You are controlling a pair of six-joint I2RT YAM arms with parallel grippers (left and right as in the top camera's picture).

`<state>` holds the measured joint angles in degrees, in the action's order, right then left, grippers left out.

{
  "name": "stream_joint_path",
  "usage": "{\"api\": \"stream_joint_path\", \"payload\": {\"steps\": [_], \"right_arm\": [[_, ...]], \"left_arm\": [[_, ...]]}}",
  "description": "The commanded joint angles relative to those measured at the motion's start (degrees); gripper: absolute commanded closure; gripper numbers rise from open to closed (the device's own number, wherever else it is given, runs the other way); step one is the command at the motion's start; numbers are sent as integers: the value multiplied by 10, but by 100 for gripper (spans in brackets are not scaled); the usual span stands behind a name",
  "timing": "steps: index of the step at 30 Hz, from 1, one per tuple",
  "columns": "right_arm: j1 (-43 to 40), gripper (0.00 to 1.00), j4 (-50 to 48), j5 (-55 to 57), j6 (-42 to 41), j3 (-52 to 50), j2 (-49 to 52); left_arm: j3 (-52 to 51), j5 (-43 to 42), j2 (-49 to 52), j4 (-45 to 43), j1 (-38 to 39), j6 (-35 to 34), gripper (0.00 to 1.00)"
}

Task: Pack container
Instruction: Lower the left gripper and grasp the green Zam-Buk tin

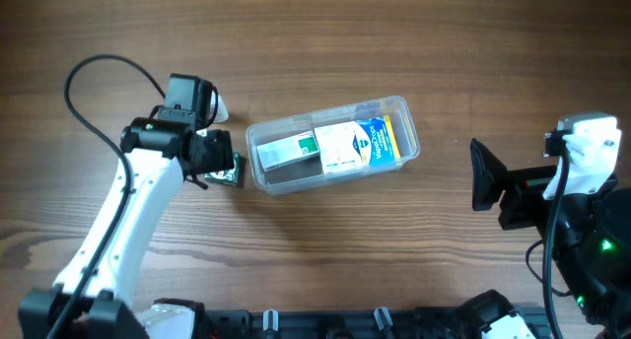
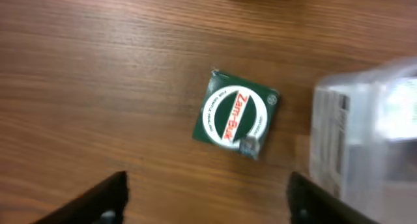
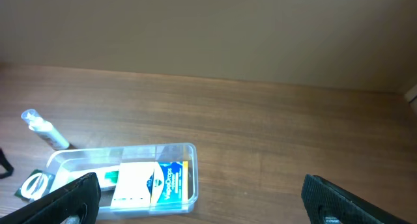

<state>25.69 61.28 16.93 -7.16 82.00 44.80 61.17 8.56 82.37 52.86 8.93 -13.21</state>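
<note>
Fingers (image 2: 104,199) of the left gripper (image 2: 207,183) are standing wide apart, holding nothing. They are hanging over a green Zam-Buk box (image 2: 236,114), which is lying flat on the wooden table (image 2: 98,68), label up, not touched. Likewise the right gripper (image 1: 479,175) is spreading wide with nothing between its fingers (image 3: 71,199). It is sitting well apart from everything at the table's right side, facing the container (image 1: 332,144).

That container is sitting near the table's centre, open top up. Its long axis is running left-right in the overhead view, slightly tilted, with the right end lying farther from the robot than the left end. Its left short end is sitting just beside the Zam-Buk box; whether they are touching, cannot tell.

Counts:
- One container.
- Two boxes lying flat side by side inside it: one green-and-white box (image 1: 284,152) toward the left end, one white-and-blue box (image 1: 360,140) with a yellow edge toward the right.
- One Zam-Buk box outside.
- One small bottle (image 3: 44,130) standing on the table beyond the left gripper, partly hidden by the arm from overhead.
</note>
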Motion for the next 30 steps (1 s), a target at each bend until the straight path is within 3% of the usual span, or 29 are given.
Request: {"api": "stream_joint_path", "payload": {"steps": [1, 5, 15, 19, 30], "right_arm": [[-2, 0, -1, -7, 11, 0, 4], [-2, 0, -1, -7, 12, 0, 4], [-2, 0, -1, -7, 12, 0, 4], [-2, 0, -1, -7, 12, 0, 4], [-2, 0, -1, -7, 12, 0, 4]], "left_arm": [[-33, -26, 40, -40, -7, 23, 16], [-34, -40, 73, -60, -7, 46, 13], [-34, -40, 165, -119, -9, 71, 16], [-34, -79, 204, -127, -9, 131, 24], [-34, -79, 205, -123, -9, 132, 53]]}}
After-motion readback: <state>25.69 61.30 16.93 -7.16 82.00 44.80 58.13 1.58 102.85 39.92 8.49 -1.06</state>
